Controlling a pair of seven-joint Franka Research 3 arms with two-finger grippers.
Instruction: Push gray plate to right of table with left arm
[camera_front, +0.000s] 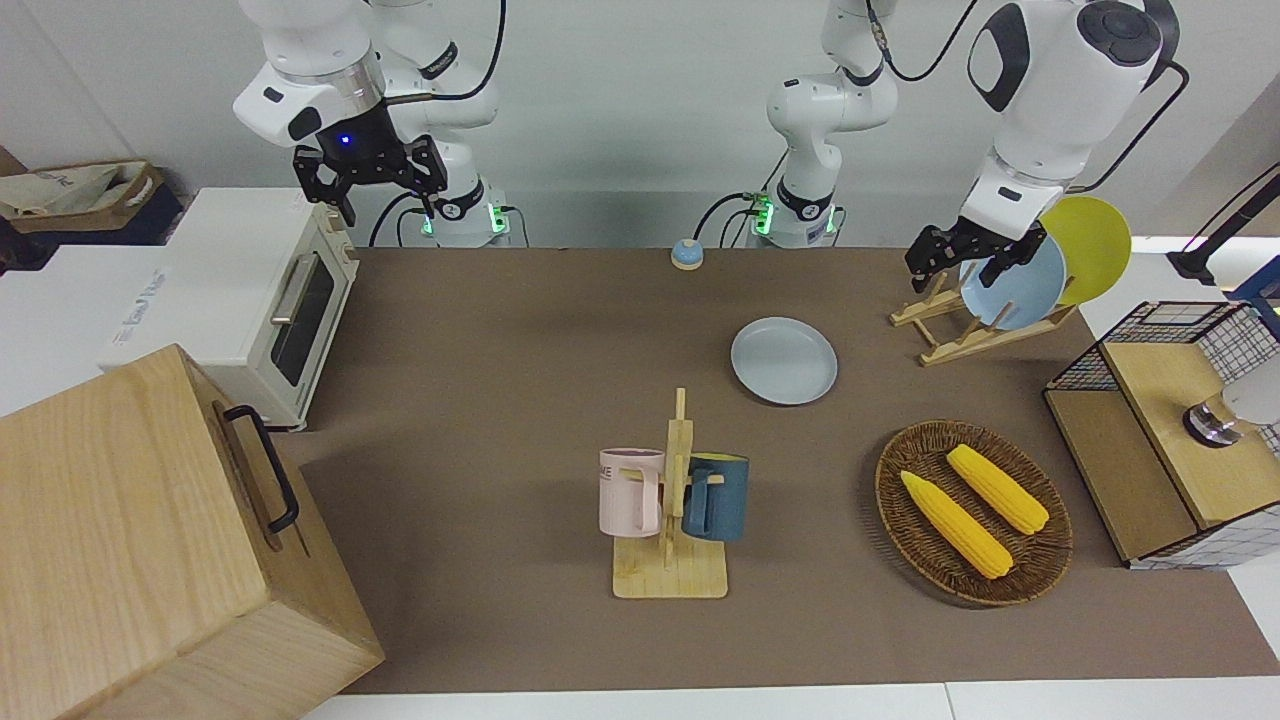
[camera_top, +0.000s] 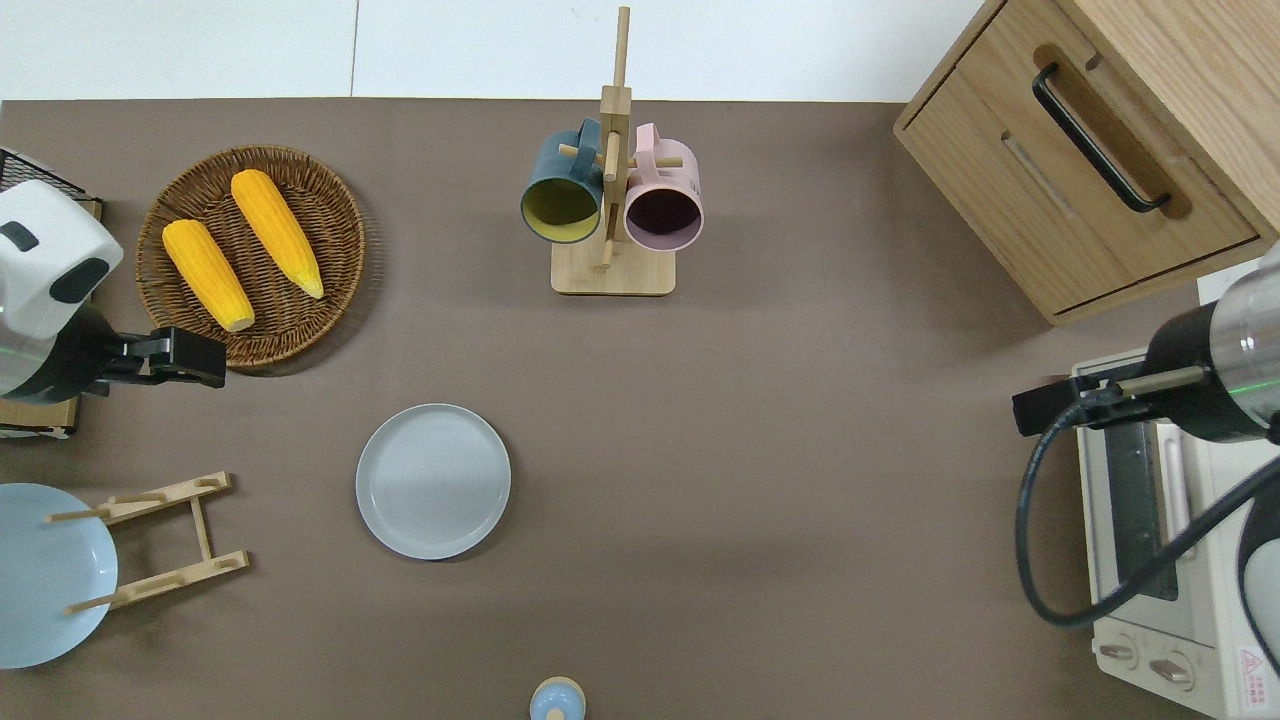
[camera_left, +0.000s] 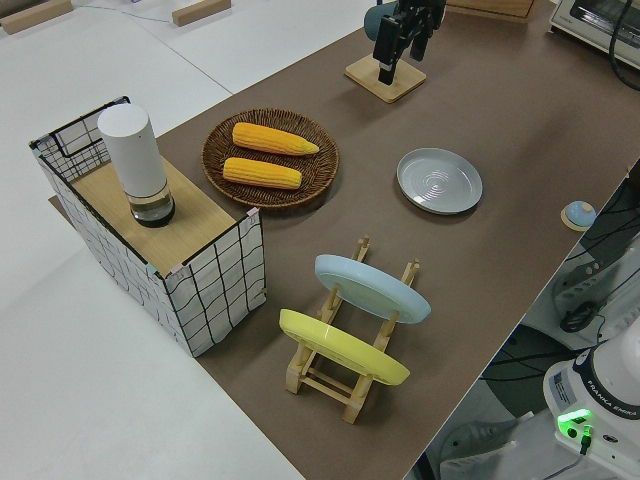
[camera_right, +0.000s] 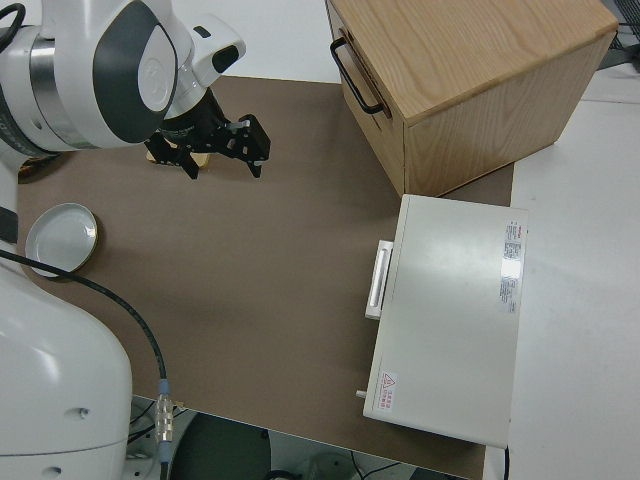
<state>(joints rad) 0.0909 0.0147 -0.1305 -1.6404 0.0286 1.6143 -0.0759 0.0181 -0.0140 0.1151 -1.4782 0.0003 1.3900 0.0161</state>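
Observation:
The gray plate (camera_front: 784, 360) (camera_top: 433, 481) (camera_left: 439, 181) lies flat on the brown table (camera_front: 480, 400), about midway along it, nearer to the robots than the mug stand. My left gripper (camera_front: 962, 268) (camera_top: 212, 365) is up in the air and open, with nothing between its fingers. It hangs over the corn basket's edge nearest the robots, toward the left arm's end of the table from the plate and well apart from it. The right arm is parked, its gripper (camera_front: 372, 188) (camera_right: 222, 160) open and empty.
A wooden dish rack (camera_top: 119, 512) holds a light-blue plate (camera_front: 1015, 285) and a yellow plate (camera_front: 1090, 245). A wicker basket (camera_front: 972, 512) holds two corn cobs. A mug stand (camera_front: 672, 500), small bell (camera_front: 686, 254), toaster oven (camera_front: 270, 300), wooden cabinet (camera_front: 150, 540) and wire crate (camera_front: 1170, 430) also stand here.

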